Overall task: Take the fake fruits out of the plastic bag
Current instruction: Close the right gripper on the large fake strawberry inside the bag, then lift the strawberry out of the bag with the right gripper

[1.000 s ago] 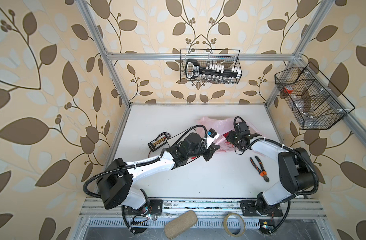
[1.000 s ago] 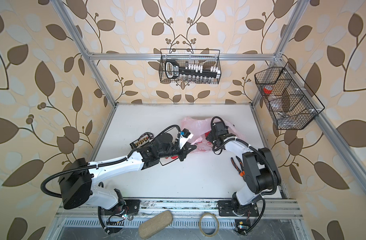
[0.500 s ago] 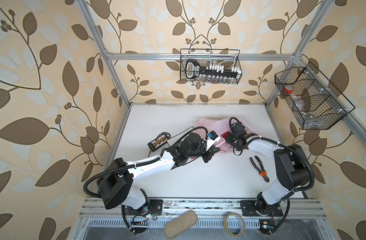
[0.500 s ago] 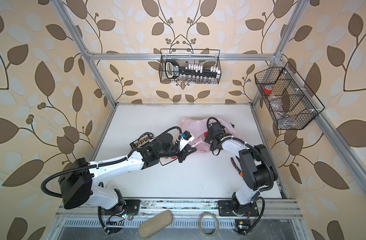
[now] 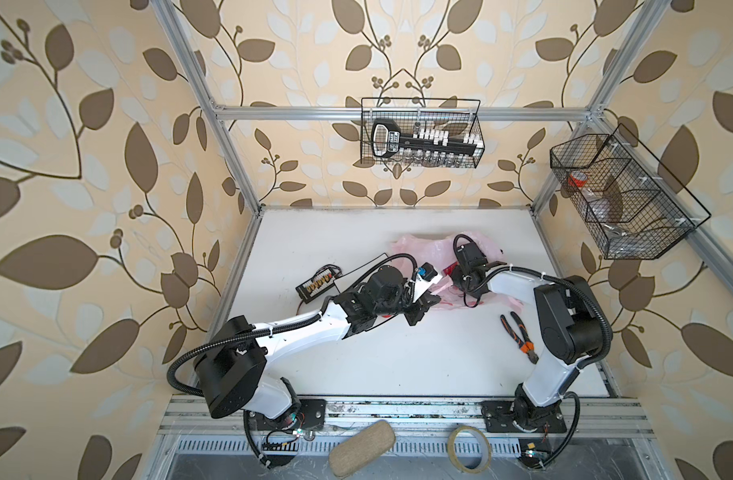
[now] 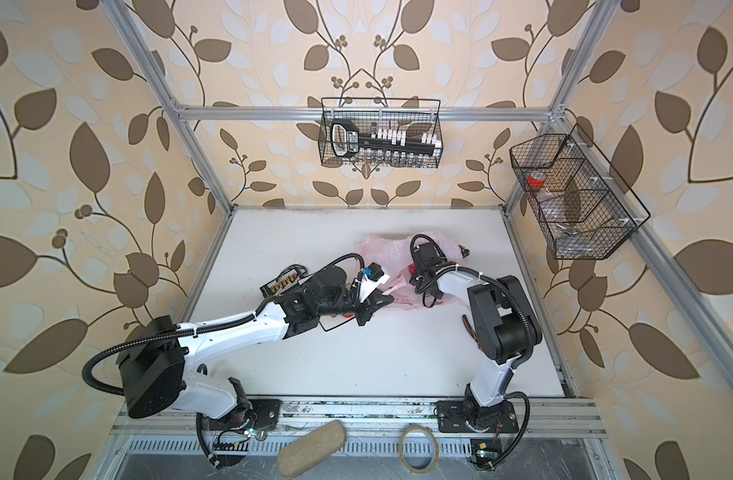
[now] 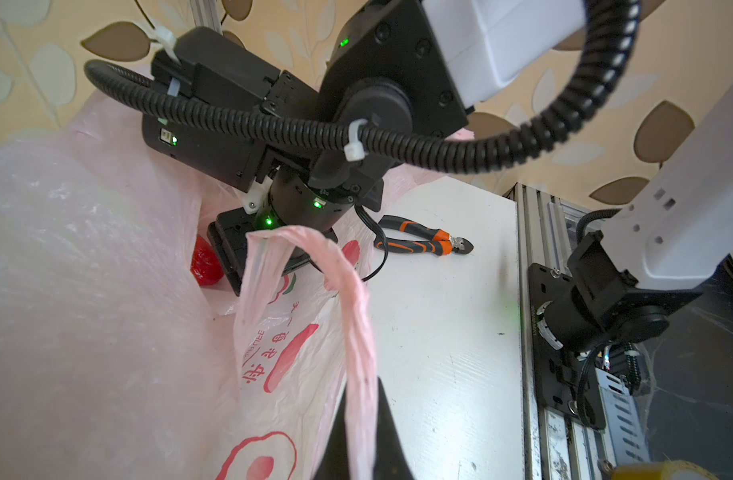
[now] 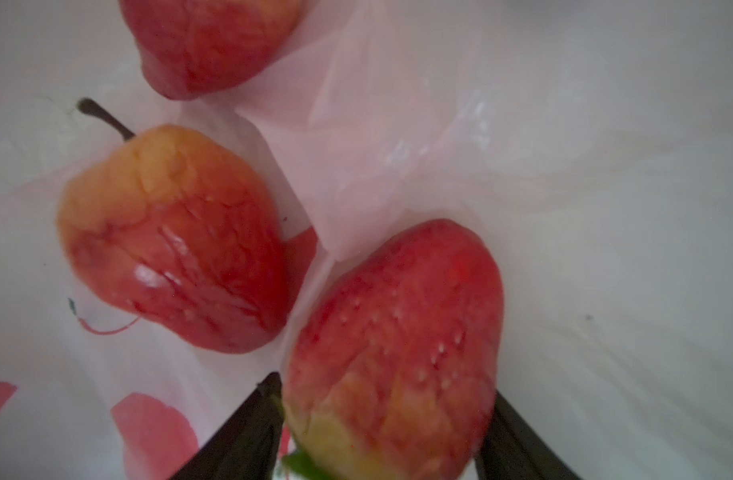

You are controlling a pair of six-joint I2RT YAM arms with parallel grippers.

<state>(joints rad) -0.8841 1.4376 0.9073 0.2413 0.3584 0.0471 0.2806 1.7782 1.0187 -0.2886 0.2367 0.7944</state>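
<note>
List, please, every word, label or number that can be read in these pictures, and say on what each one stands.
No text can be quoted with certainty.
plastic bag: red printed characters, Chinese in look, turned and creased; not readable.
black tool in the back wire basket: white label, too small to read.
small connector strip on the table: markings too small to read.

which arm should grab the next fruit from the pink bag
Right: the right hand, inside the translucent pink plastic bag, straddles a glossy red fruit. The left hand is shut on the bag's handle.
</note>
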